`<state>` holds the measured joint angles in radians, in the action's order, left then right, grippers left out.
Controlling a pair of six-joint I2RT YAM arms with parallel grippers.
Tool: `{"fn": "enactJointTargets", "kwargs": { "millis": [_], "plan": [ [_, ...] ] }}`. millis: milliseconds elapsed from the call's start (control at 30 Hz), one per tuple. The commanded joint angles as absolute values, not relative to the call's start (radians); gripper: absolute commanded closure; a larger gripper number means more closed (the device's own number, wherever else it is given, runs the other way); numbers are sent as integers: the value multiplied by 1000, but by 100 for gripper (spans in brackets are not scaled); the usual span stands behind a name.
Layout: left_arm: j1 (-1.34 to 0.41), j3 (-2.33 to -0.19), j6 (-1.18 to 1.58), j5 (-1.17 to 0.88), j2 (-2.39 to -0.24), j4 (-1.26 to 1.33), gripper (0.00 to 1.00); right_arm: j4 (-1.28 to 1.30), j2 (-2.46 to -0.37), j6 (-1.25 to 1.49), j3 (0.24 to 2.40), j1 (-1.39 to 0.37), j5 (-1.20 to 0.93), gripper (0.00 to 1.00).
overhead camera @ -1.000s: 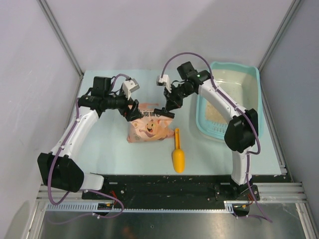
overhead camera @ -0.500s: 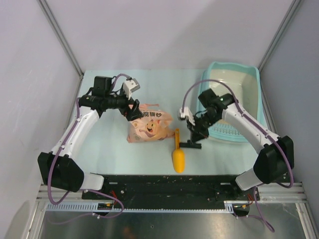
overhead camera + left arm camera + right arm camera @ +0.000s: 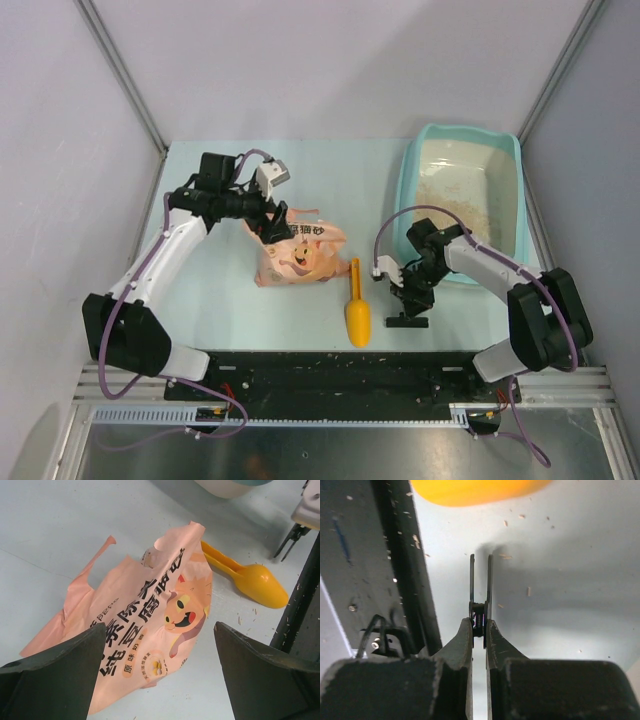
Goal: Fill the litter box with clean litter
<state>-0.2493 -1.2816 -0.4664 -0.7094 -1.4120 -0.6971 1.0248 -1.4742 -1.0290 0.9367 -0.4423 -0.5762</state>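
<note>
The litter box (image 3: 507, 160) stands at the desk's (image 3: 230, 312) far corner, with some clean litter (image 3: 455, 195) spread thinly over its floor. Well apart from the box lies the bag (image 3: 295, 252). The left pincer (image 3: 272, 224) hangs above it, jaws wide apart, probably ready to seize it for pouring. Near the box's grille end the right pincer (image 3: 407, 318) is pressed together on the black sealing clip.

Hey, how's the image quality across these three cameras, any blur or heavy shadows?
Top external: even, soft light, sharp throughout, only faint shadows. Left wrist: the bag is crisp, the left gripper's fingers dark and blurred. Right wrist: the right gripper's fingers blurred up close, a soft shadow on the table.
</note>
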Motion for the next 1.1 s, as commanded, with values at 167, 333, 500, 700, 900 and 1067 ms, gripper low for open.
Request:
{"fn": "enactJointTargets", "kwargs": {
  "millis": [167,333,500,700,900,1067],
  "plan": [
    [-193,-1339,-74,-709,-1396,-574,0,900,-1473,-1115,870,-411,-503,66],
    [-112,-1359,55,-552,-1368,-557,0,999,-1281,-1102,954,-417,-505,36],
    [26,-1367,173,-494,-1434,-557,0,925,-1140,-991,1005,-457,-485,19],
    [106,-1318,304,-693,-1555,-528,1,737,-1132,-720,1057,-476,-407,15],
    [106,-1341,377,-839,-1718,-512,0,690,-1184,-553,1144,-489,-353,15],
    [101,-1382,410,-886,-1830,-502,2,683,-1198,-500,1173,-503,-342,15]
  ]
}}
